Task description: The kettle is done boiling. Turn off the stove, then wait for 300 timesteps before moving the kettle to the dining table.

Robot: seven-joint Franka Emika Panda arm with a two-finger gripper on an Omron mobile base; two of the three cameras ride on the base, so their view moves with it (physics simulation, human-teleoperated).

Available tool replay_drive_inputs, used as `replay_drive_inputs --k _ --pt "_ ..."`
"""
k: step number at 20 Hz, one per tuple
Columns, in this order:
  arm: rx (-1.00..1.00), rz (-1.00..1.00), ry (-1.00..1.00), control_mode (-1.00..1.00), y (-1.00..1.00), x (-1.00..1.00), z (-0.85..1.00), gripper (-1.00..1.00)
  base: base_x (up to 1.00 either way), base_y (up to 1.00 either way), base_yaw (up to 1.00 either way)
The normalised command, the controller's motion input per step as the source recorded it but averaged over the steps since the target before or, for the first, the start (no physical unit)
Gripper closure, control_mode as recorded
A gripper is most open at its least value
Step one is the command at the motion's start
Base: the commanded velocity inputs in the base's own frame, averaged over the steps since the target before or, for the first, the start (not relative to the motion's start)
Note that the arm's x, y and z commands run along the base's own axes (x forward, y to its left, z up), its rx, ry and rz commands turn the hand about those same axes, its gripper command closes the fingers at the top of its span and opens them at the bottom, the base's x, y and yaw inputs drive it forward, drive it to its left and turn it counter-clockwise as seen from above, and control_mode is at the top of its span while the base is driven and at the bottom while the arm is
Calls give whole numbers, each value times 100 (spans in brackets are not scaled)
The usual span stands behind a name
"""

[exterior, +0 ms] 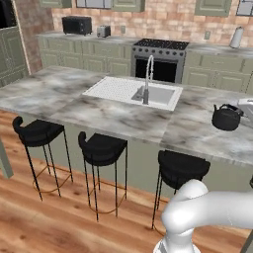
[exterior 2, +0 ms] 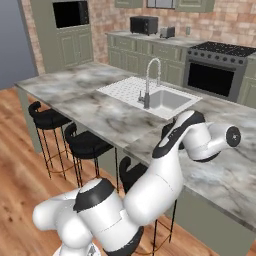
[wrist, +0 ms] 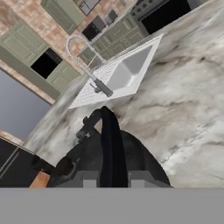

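The squat black kettle (exterior: 226, 118) is at the right end of the dining table (exterior: 113, 118), the marble island; whether it rests on the top or hangs just above it I cannot tell. In the hand view my gripper (wrist: 113, 180) is shut on the kettle's thin arched handle (wrist: 111, 140), with the round body (wrist: 83, 159) right below. My white forearm (exterior 2: 200, 137) reaches over the island (exterior 2: 95, 112) and hides the kettle in the right base view. The stove (exterior: 160, 48) stands against the back wall behind the island, its black top bare, also seen as stove (exterior 2: 220, 50).
A white inset sink (exterior: 133, 91) with a tall faucet (exterior: 147, 74) sits mid-island. Three black bar stools (exterior: 101, 148) line the near side. A microwave (exterior: 76, 24), toaster (exterior: 103, 31) and a white-silver jug (exterior: 237, 37) stand on the back counter.
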Motion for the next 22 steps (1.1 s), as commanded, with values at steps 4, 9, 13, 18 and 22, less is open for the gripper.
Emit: replay_drive_inputs --k 4,9,13,18,22 --pt "0 0 0 100 0 0 0 100 32 0 -18" --pt "0 0 0 100 0 0 0 100 4 0 -2" --pt "0 0 0 -100 0 3 0 100 0 0 0" --pt "0 0 0 -100 0 20 -6 100 0 0 0" --pt "0 0 0 -100 0 35 -10 100 0 0 0"
